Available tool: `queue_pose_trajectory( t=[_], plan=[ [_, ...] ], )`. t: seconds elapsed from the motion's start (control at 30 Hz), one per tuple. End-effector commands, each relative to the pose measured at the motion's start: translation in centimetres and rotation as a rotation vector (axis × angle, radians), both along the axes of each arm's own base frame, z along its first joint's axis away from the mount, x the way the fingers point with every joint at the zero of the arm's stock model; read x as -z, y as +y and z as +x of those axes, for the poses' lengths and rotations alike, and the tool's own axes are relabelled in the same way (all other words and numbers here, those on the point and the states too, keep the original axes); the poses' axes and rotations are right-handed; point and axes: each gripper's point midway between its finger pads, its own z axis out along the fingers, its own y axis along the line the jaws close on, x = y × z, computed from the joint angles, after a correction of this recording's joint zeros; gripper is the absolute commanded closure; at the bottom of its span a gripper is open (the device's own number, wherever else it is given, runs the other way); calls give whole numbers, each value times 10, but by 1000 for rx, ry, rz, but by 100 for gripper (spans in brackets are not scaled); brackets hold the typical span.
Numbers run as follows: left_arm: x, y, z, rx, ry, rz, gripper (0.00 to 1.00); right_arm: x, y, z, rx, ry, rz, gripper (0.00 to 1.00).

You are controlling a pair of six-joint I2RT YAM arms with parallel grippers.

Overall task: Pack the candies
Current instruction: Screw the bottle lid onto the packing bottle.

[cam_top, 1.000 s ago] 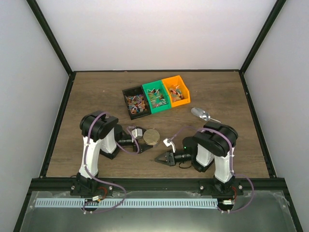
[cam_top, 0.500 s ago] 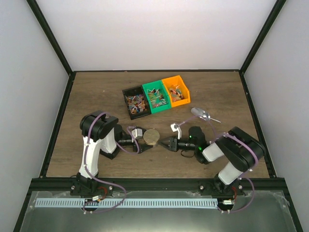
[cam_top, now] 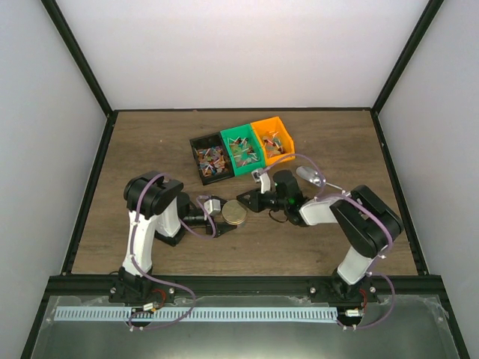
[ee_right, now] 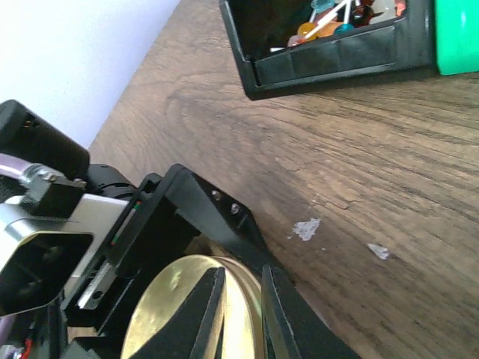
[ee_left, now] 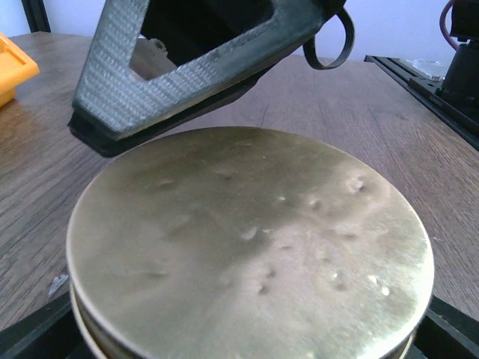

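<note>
We log the right gripper [cam_top: 244,202] with jaws narrow, tips directly over the lid [ee_left: 251,247], which the left gripper [cam_top: 222,212] clamps by its rim. Candies [cam_top: 212,160] sit in the bins [cam_top: 242,134] beyond both jaws, nearer the right arm.

Overhead rear view of the whole table [cam_top: 150,142]; both wrist views close, sharing the round lid [ee_left: 247,247].

Wooden table [cam_top: 150,142] with three bins [cam_top: 241,149], scoop [cam_top: 314,177]

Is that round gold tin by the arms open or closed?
Closed. The round gold tin has its lid on; the left wrist view shows an unbroken flat top, nothing of the inside showing.
</note>
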Motion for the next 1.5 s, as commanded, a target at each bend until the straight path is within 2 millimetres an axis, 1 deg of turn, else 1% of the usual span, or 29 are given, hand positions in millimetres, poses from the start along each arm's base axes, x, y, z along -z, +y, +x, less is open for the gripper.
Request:
queue_pose_trajectory(
  t=[0.0, 0.1, 0.13, 0.2, 0.37, 0.47, 0.5, 0.57, 0.67, 0.8, 0.87, 0.97, 1.1, 1.2, 1.33, 1.47],
  plan=[
    [54, 25, -27, -110, 242, 56, 15, 10, -3, 13, 1, -18, -67, 83],
    [53, 26, -26, -112, 242, 53, 15, 14, -2, 11, -31, -9, -53, 82],
    [53, 26, -25, -114, 245, 52, 15, 13, 0, 6, -58, 4, -30, 83],
    [53, 26, -25, -115, 246, 52, 15, 13, 1, -1, -98, 27, 11, 88],
    [53, 27, -23, -121, 245, 52, 15, 17, 2, -18, -157, 61, 58, 91],
    [54, 27, -21, -131, 250, 50, 15, 22, 2, -27, -195, 93, 73, 99],
    [53, 27, -20, -133, 251, 48, 15, 23, 3, -31, -214, 107, 81, 99],
    [52, 26, -19, -134, 250, 45, 15, 26, 4, -38, -245, 129, 95, 99],
    [51, 26, -14, -152, 254, 41, 15, 32, 2, -52, -292, 160, 111, 95],
    [51, 26, -9, -174, 265, 36, 15, 41, -2, -65, -310, 183, 118, 94],
    [51, 27, -5, -190, 270, 34, 15, 43, -4, -75, -326, 191, 131, 95],
    [51, 27, -2, -203, 277, 32, 15, 49, -6, -85, -334, 207, 133, 99],
    [51, 27, 1, -217, 282, 29, 15, 54, -9, -99, -352, 220, 133, 99],
    [51, 28, 1, -229, 283, 32, 15, 56, -4, -110, -381, 215, 134, 99],
    [49, 29, 2, -241, 281, 34, 15, 65, 3, -126, -416, 229, 117, 99],
    [47, 30, 2, -247, 284, 31, 15, 69, 4, -140, -443, 251, 142, 99]
  ],
)
